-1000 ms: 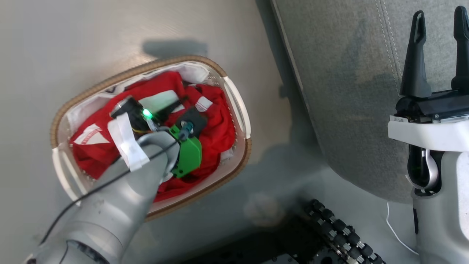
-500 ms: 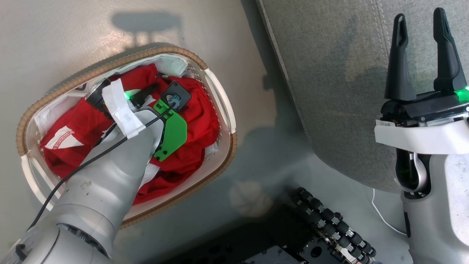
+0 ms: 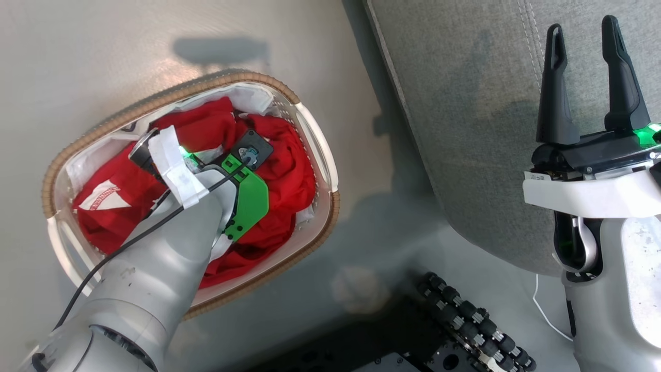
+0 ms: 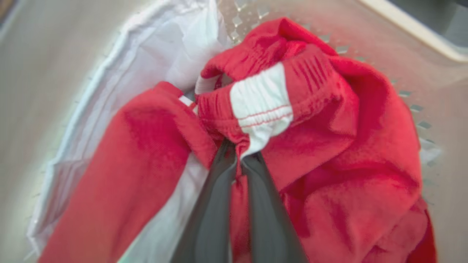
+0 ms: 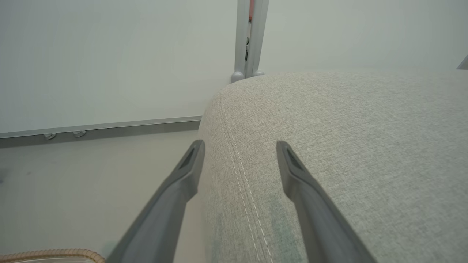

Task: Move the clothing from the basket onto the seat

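Clothing (image 3: 281,170): red with white trim, heaped in the basket (image 3: 321,155) on the floor (image 3: 103,51). Seat (image 3: 465,103): grey cushion at 3 o'clock of the basket in the head view, near but apart. Left gripper (image 4: 239,151): down inside the basket, jaws narrow, pinched on a red fold just below a white waistband (image 4: 261,106) that bunches at 12 o'clock of the tips. Right gripper (image 3: 582,26): over the seat's edge, jaws wide, holding nothing. Governing relation: the left arm is nearer and has the cloth; the likely move is a lift, then a carry toward 3 o'clock; trailing cloth may catch the basket rim
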Motion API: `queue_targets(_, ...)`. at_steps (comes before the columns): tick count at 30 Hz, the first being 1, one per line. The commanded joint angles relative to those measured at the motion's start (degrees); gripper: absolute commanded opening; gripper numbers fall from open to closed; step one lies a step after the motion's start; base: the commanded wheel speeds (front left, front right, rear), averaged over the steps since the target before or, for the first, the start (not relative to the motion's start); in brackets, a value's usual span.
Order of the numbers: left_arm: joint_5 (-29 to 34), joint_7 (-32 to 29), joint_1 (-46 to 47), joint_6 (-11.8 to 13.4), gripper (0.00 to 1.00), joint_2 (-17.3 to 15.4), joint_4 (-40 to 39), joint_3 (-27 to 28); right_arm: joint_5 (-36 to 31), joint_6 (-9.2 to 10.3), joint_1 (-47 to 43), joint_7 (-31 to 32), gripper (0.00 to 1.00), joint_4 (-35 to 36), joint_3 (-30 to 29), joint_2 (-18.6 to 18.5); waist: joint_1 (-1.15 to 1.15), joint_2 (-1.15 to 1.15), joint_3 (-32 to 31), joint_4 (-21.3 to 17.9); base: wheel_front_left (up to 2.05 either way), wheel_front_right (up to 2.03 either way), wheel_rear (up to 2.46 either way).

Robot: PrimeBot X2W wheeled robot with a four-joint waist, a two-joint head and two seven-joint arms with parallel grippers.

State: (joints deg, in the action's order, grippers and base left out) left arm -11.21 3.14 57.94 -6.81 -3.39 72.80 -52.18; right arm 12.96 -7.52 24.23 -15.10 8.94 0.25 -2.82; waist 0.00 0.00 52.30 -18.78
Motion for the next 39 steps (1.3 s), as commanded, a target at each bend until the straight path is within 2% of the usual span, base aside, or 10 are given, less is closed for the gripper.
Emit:
queue_targets(1,-0.94,1.31,-0.73,0.22,0.0,0.08,-0.48,0.2,-0.68,0.06,-0.63,-0.1,1.0,-0.27,-0.1,-0.13,0.0,0.0,-1.41,0.92,0.0,0.0,0.0)
queue_targets(10,-3.84,9.35,-4.12,-0.24,0.0,0.39,-3.76,0.68,-3.5,0.06,-2.21,-0.1,1.0,-1.96,-1.11,-0.14,0.0,0.0,-8.54,4.75,0.0,0.0,0.0)
queue_targets(16,-5.0,11.75,-6.77,-0.55,0.0,0.28,-8.62,0.5,-5.83,0.06,-4.4,-0.1,1.0,-3.39,-1.97,-0.15,0.0,0.0,-15.65,8.11,0.0,0.0,0.0)
queue_targets(29,-9.91,12.09,-13.7,-0.7,0.0,-8.01,-29.93,4.54,-9.71,0.06,-11.05,-0.1,1.0,-6.3,-1.58,-0.18,0.0,0.0,-32.0,13.0,0.0,0.0,0.0)
queue_targets(39,-14.5,8.32,-10.14,-0.71,0.0,-14.15,-41.0,6.22,-10.54,0.06,-15.27,-0.1,1.0,-7.95,-0.28,-0.16,0.0,0.0,-41.86,14.37,0.0,0.0,0.0)
